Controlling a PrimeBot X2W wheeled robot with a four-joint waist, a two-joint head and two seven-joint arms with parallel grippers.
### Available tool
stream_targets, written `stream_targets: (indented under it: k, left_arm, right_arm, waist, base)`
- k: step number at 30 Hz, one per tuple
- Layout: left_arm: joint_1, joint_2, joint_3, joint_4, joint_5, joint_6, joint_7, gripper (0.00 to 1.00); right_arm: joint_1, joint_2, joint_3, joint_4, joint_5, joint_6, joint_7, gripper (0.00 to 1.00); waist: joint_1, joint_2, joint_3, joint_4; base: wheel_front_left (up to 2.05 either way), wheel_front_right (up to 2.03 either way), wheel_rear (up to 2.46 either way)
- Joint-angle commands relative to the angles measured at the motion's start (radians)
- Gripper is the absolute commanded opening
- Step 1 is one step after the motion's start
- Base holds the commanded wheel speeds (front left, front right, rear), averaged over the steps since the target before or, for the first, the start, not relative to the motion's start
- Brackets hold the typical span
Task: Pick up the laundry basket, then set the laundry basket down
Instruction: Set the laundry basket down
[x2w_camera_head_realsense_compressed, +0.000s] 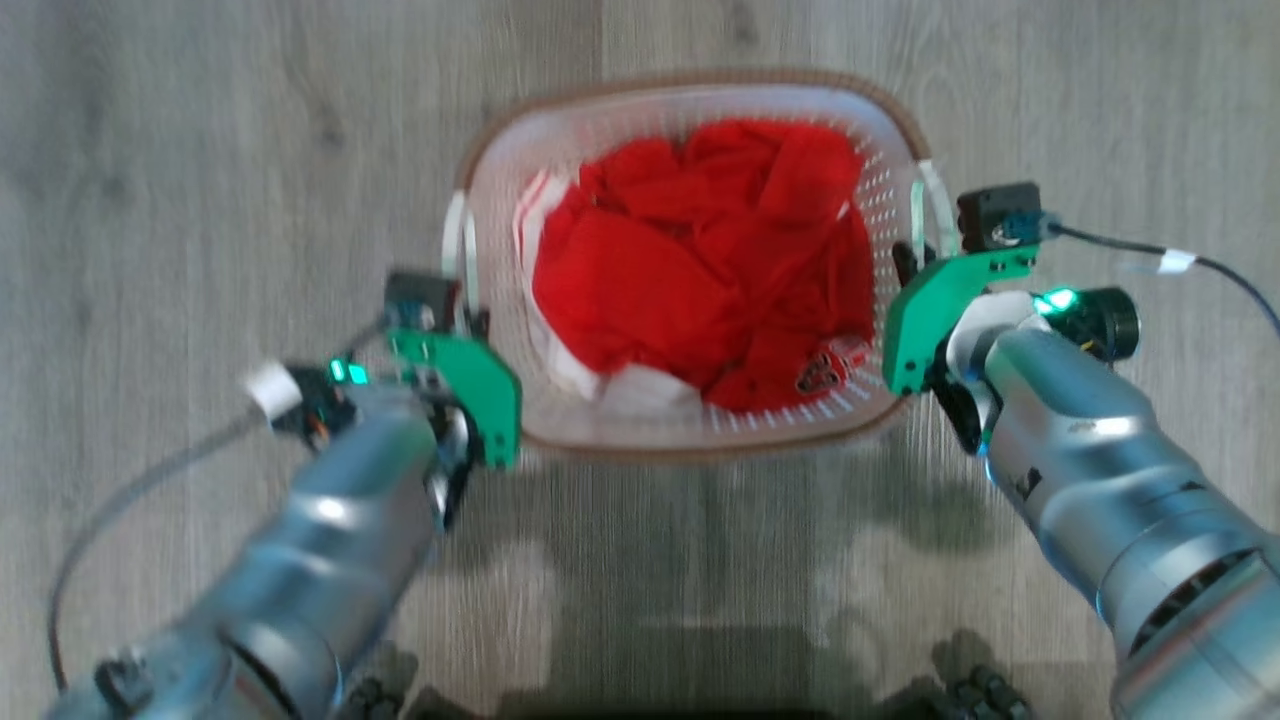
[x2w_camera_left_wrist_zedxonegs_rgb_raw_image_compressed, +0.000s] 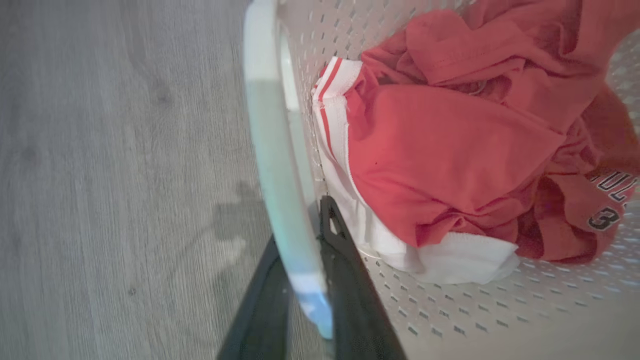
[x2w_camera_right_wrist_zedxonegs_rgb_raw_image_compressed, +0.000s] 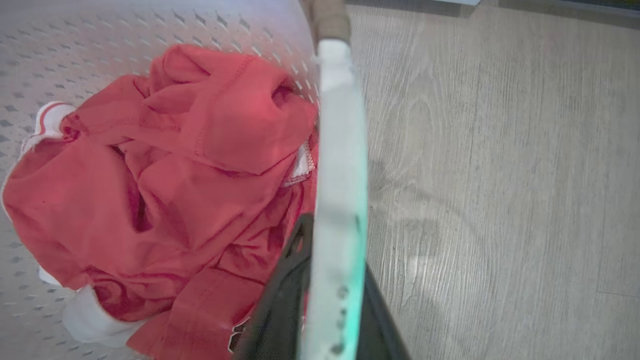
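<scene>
My left gripper (x2w_camera_head_realsense_compressed: 468, 312) is closed on the left handle (x2w_camera_head_realsense_compressed: 458, 240) of the laundry basket (x2w_camera_head_realsense_compressed: 700, 82). In the left wrist view the two dark fingers (x2w_camera_left_wrist_zedxonegs_rgb_raw_image_compressed: 345, 270) of this gripper (x2w_camera_left_wrist_zedxonegs_rgb_raw_image_compressed: 300, 225) sit on either side of the white handle strip (x2w_camera_left_wrist_zedxonegs_rgb_raw_image_compressed: 270, 150), one outside it and one against the perforated wall. My right gripper (x2w_camera_head_realsense_compressed: 915, 262) grips the right handle (x2w_camera_head_realsense_compressed: 930, 200) the same way. In the right wrist view the pale handle (x2w_camera_right_wrist_zedxonegs_rgb_raw_image_compressed: 340, 150) runs up between the fingers (x2w_camera_right_wrist_zedxonegs_rgb_raw_image_compressed: 282, 290) of that gripper (x2w_camera_right_wrist_zedxonegs_rgb_raw_image_compressed: 332, 250).

The basket hangs between my two arms, straight ahead of me, over the grey wood-look floor (x2w_camera_head_realsense_compressed: 200, 200). Its brown rim is level and its shadow falls on the boards nearer to me. I cannot tell whether its bottom touches the floor.

Inside lies a crumpled red jersey (x2w_camera_head_realsense_compressed: 700, 270) with white trim, and a dark numeral 3 (x2w_camera_left_wrist_zedxonegs_rgb_raw_image_compressed: 602, 217) shows on a fold in the left wrist view
</scene>
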Motion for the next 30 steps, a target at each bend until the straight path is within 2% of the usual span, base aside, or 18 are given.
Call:
stream_targets:
  k: [1, 13, 30]
  left_arm:
    - [-0.086, 0.022, 0.020, 0.014, 0.004, -0.013, 0.004, 0.00]
    - [-0.189, 0.018, -0.005, 0.064, 0.016, -0.050, 0.006, 0.00]
    - [-0.206, 0.018, -0.047, 0.011, -0.014, -0.033, 0.012, 0.00]
  right_arm:
    - [-0.004, 0.019, -0.017, -0.018, -0.035, 0.003, -0.018, 0.00]
    - [-0.032, 0.019, -0.173, -0.017, -0.200, 0.003, -0.013, 0.00]
    - [-0.052, 0.019, -0.283, -0.017, -0.315, 0.003, -0.010, 0.00]
  waist:
    - [-0.0004, 0.0000, 0.070, -0.004]
    - [-0.0004, 0.0000, 0.189, 0.006]
    - [-0.0004, 0.0000, 0.291, 0.019]
  base:
    - [0.00, 0.00, 0.00]
    - [0.00, 0.00, 0.00]
    - [0.00, 0.00, 0.00]
